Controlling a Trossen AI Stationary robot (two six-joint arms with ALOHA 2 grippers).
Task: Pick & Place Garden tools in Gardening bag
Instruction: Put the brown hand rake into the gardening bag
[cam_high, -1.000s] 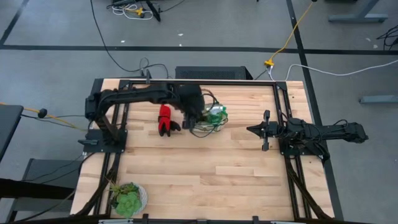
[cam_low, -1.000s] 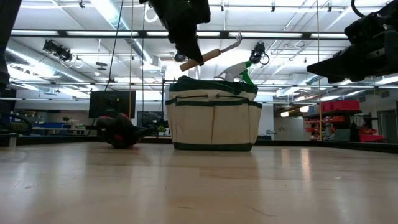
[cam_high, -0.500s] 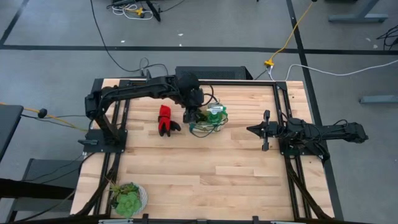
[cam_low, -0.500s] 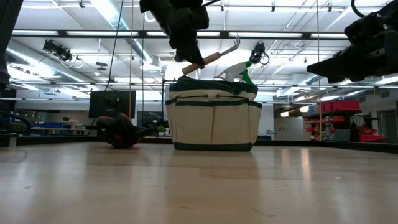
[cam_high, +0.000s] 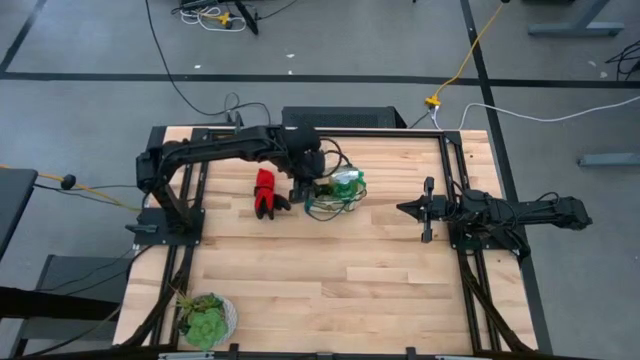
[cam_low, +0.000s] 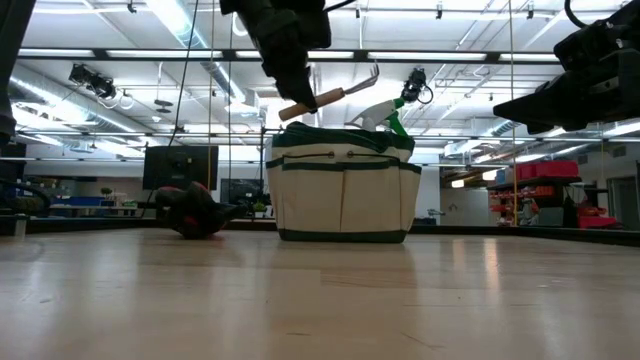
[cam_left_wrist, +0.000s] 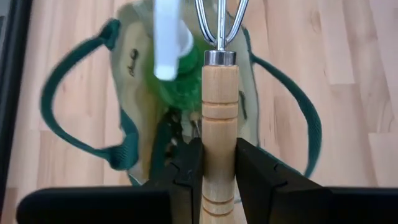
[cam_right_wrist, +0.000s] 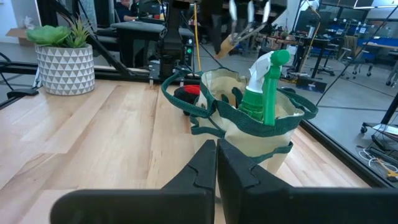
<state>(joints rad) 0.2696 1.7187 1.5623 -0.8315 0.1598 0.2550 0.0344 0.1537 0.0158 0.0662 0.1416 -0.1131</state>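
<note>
My left gripper (cam_low: 293, 92) is shut on a wooden-handled mini rake (cam_low: 330, 92) and holds it just above the gardening bag (cam_low: 343, 190). The bag is tan with green trim and stands on its base mid-table (cam_high: 335, 195). A green spray bottle (cam_low: 385, 115) with a white nozzle stands inside it (cam_left_wrist: 171, 62). Red-and-black gloves (cam_high: 266, 192) lie on the table to the bag's left. My right gripper (cam_high: 400, 209) waits shut at the table's right, pointing at the bag (cam_right_wrist: 216, 155). My left gripper pinches the rake's wooden handle (cam_left_wrist: 219, 134) between its two fingers (cam_left_wrist: 186, 168), about halfway along its length. The fingers slant down from above and close roughly square across the handle. The rake is lifted clear and tilted, with its metal tines (cam_low: 368, 72) higher than the handle's end (cam_low: 285, 110).
A green succulent in a pale patterned pot (cam_high: 205, 318) stands at the table's near left corner. The bag's loop handles (cam_left_wrist: 74, 112) hang outward over its sides. Bare wooden tabletop (cam_high: 340, 270) stretches across the near half.
My left gripper has edged slightly toward the table's left edge with the rake, still above the bag. The rake keeps its tilt and stays in the shut fingers.
</note>
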